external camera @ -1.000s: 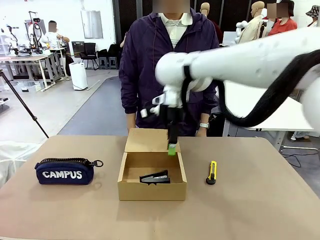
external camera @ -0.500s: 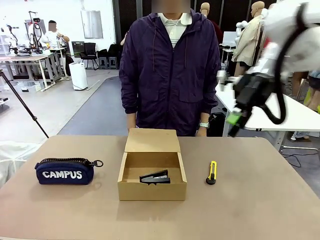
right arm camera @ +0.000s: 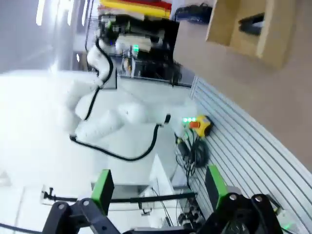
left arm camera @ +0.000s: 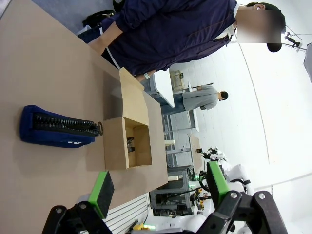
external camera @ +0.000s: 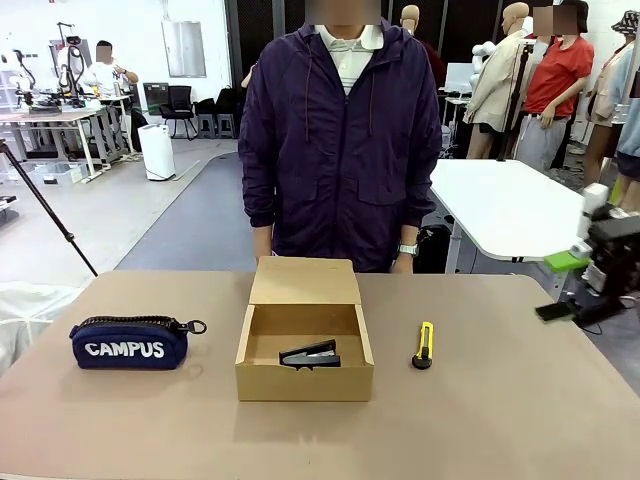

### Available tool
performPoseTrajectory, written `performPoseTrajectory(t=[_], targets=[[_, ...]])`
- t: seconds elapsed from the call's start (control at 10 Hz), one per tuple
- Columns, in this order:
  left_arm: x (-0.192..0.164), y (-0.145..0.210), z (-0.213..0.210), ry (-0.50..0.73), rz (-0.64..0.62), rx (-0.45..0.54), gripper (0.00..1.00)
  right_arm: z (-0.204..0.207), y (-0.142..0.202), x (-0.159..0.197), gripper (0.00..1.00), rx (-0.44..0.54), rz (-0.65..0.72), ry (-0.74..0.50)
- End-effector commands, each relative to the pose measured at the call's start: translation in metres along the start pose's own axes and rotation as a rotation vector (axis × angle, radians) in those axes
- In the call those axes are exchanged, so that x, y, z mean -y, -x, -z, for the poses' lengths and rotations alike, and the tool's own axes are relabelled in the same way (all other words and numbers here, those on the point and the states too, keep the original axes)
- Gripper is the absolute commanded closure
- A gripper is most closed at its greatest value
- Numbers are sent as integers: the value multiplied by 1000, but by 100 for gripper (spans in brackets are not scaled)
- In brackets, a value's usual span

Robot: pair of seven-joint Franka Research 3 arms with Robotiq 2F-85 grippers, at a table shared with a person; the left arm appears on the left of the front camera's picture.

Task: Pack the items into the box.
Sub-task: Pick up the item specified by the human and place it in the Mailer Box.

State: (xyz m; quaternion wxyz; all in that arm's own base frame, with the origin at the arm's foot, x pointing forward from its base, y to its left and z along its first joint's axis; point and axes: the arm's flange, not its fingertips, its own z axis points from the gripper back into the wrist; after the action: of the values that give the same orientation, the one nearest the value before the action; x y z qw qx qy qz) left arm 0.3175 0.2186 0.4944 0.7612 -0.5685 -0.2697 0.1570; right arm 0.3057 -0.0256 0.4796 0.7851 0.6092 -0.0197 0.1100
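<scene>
The brown cardboard box stands open at mid-table, its lid flap leaning back toward the person. The black-grey stapler-like tool lies inside it. On the bare table to the right of the box lies the yellow-and-black utility knife. My right gripper hangs open and empty off the table's far right edge, well away from the knife. The right wrist view shows its green pads apart, with the box far off. My left gripper is open and empty, raised well away from the box.
A navy "CAMPUS" zip pouch lies on the table's left side. A person in a dark purple jacket stands at the far edge behind the box, hands hanging at the sides. A white table stands behind on the right.
My right arm has swung from just above the box out to the far right, past the table's edge. The tool, the knife and the pouch have not moved.
</scene>
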Motion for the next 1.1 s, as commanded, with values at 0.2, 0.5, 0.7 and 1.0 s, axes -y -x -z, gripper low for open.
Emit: performPoseTrajectory(t=[0.2, 0.5, 0.7, 1.0], targets=[[2, 1, -2, 0, 2, -11, 0, -8, 7, 9, 0, 43, 24, 11], [2, 1, -2, 0, 2, -11, 0, -8, 7, 9, 0, 43, 24, 11], [2, 1, -2, 0, 2, -11, 0, -8, 7, 9, 0, 43, 24, 11], [2, 1, -2, 0, 2, -11, 0, -8, 7, 9, 0, 43, 24, 11]])
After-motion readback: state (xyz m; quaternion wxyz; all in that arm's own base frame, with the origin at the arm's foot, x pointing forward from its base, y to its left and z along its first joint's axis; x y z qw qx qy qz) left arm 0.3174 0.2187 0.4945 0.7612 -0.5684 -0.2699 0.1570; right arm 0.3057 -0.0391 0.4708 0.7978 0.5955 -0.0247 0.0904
